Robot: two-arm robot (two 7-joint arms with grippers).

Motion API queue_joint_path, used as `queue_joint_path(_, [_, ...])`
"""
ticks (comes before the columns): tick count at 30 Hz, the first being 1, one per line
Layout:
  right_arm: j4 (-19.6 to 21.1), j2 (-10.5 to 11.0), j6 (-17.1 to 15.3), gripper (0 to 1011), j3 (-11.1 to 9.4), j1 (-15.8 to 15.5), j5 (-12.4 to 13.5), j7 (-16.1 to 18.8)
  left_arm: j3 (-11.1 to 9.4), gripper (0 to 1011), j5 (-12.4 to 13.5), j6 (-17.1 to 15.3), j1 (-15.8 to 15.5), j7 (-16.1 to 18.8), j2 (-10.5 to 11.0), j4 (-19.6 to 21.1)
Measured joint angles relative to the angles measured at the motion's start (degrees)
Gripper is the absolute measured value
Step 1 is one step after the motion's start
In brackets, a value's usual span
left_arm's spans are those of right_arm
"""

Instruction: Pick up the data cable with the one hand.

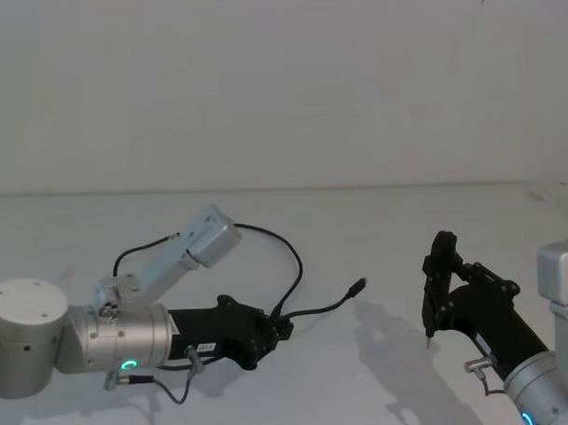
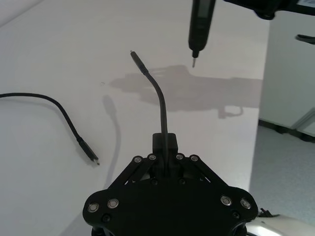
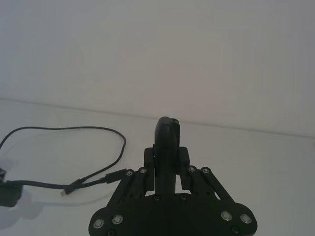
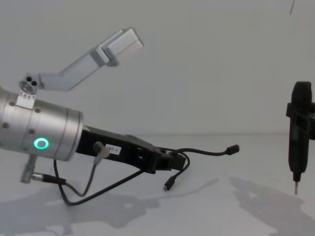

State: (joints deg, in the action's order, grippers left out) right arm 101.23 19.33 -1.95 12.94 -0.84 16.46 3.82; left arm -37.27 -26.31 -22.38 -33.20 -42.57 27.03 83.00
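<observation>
We see a thin black data cable, matt and plain from plug to plug, dark against a plain white tabletop that carries soft grey shadows. The blocky left gripper is black too, with a small white label printed in dark characters. Behind it, a brushed silver cylinder wears a glowing green ring. The slim screwdriver in the right gripper is black and ends in a silvery pin tip. We also see a pale grey angled bracket over the left arm, set against an off-white wall.

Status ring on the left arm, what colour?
The ring glows green; clearest in the chest view.
</observation>
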Motion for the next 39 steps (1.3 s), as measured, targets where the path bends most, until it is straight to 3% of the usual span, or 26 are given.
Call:
queue_joint_path(14, [0.8, -1.0, -0.1, 279, -0.1, 0.3, 0.9, 0.3, 0.7, 34, -1.4, -1.9, 1.5, -0.1, 3.4, 4.4])
queue_joint_path(39, [-1.1, -6.7, 3.0, 279, 1.3, 4.1, 1.6, 1.2, 1.0, 35, -1.9, -2.6, 2.1, 0.0, 4.7, 6.2])
